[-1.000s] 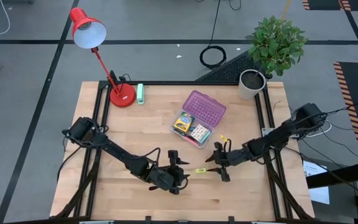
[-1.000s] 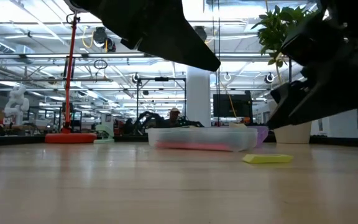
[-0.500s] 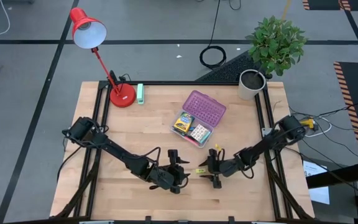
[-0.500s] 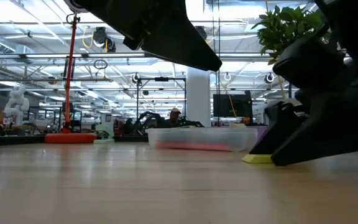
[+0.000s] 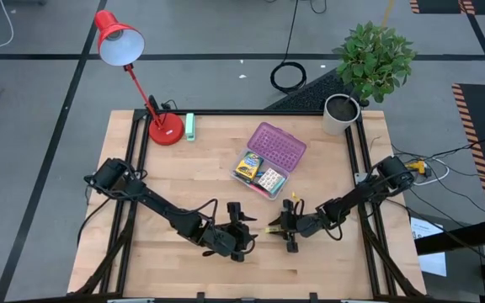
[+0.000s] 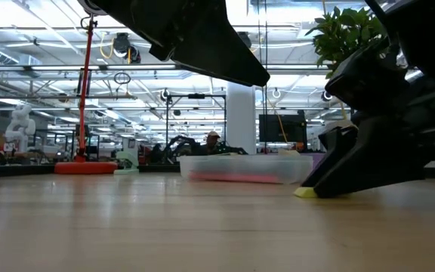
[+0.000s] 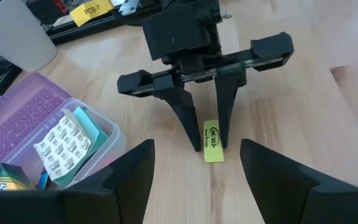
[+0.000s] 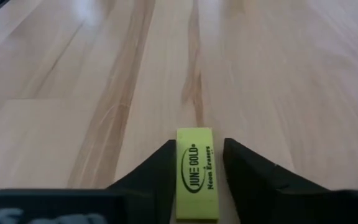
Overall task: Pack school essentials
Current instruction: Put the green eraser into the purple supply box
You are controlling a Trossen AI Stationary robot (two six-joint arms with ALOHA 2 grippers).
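Observation:
A small yellow eraser [image 8: 196, 171] lies flat on the wooden table [image 5: 183, 194], near the front middle. My right gripper [image 5: 278, 229] is open and low at the table, one finger along each long side of the eraser [image 7: 213, 142]. My left gripper [image 5: 244, 227] hangs open just left of it, pointing at the eraser and holding nothing. Farther back stands a clear case [image 5: 259, 172] with its purple lid [image 5: 278, 146] swung open. A green-yellow crayon box [image 5: 248, 166] and a small patterned pack [image 5: 269, 179] lie in it. My right gripper's fingers [image 8: 161, 167] slant down from the table's right and lie along the eraser's long sides [image 8: 180, 168]. One finger is right against one side; I cannot tell whether it touches. A thin strip of table shows at the other finger. The eraser rests flat on the table.
A red desk lamp [image 5: 165, 126] and a mint-green block [image 5: 190, 126] stand at the far left. A potted plant [image 5: 369, 63] is at the far right corner. Black rails [image 5: 137, 160] run along the table's left and right sides.
My right gripper has moved down to the table, coming from above the eraser to stand with a finger on each side of it. The eraser has stayed where it was.

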